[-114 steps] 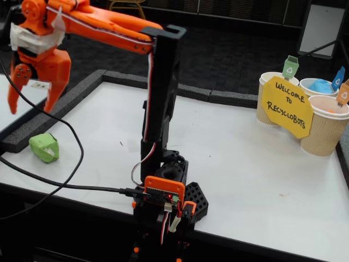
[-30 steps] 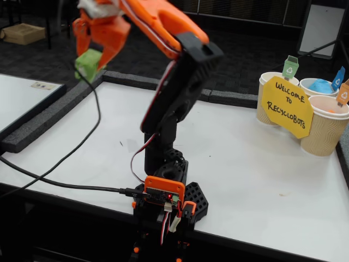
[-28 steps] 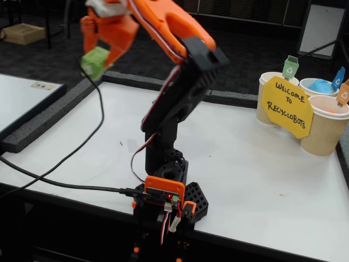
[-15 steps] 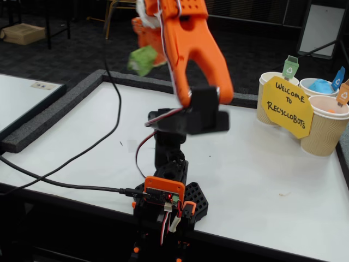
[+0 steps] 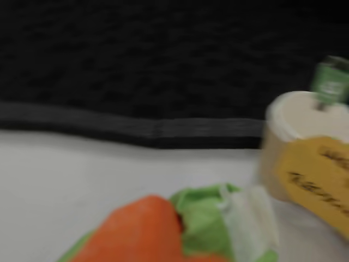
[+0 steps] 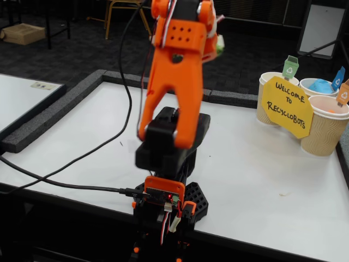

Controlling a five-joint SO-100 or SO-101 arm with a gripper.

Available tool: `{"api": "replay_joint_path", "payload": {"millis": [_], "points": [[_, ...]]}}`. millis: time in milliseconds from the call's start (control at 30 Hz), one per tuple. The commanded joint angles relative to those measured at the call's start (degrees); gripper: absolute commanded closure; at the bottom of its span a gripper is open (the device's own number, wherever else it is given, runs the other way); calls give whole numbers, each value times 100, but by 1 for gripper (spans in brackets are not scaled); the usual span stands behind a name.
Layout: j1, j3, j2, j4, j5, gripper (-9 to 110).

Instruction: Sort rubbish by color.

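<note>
Fingers (image 5: 180, 240) grip blurred green wad (image 5: 204, 221).

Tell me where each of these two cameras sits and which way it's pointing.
Wrist view: rides on the gripper, facing across the white table; shows an orange finger on the crumpled green paper wad.
Fixed view: stands behind the arm's base, looking down over the table; shows most of the orange arm.
Shared: the beige paper cup with the green flag and the yellow welcome sign.
</note>
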Motion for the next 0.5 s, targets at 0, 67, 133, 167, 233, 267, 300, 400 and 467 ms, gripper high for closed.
{"api": "replay_joint_path", "payload": {"millis": [0,67,133,167,233,267,300,400,467], "points": [[694,-62,404,-202,114,101],[949,-9,580,-237,114,101],[1292,88,747,-308,114,101],[1441,141,817,-343,114,101],[1670,237,888,-396,114,101],[1740,281,923,-422,114,101],[1775,290,940,-431,114,101],[1784,290,940,-431,114,101],[1802,308,940,-439,114,101]]}}
